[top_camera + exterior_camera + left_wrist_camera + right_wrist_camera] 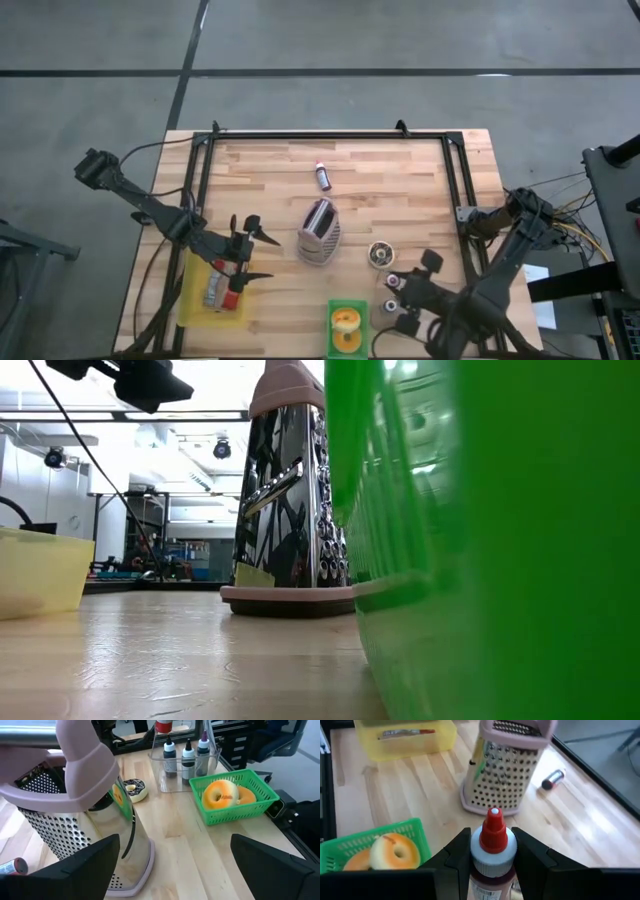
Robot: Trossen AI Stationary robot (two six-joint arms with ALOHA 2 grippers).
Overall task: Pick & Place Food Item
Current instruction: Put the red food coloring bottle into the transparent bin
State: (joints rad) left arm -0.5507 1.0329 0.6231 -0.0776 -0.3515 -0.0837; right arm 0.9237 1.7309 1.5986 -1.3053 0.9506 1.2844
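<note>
The grater (319,231) stands upright near the table's (400,170) middle, with a small tube (322,176) lying behind it toward the far edge. A bin (197,297) sits to its left and a doughnut (380,254) to its right. At the near edge a basket (346,327) holds two pastries (347,320).

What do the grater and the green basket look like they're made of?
The grater looks like shiny perforated metal, mirror-like in the low view, with a matte pink handle and base, probably plastic. The green basket looks like glossy moulded plastic, with an open lattice wall.
</note>
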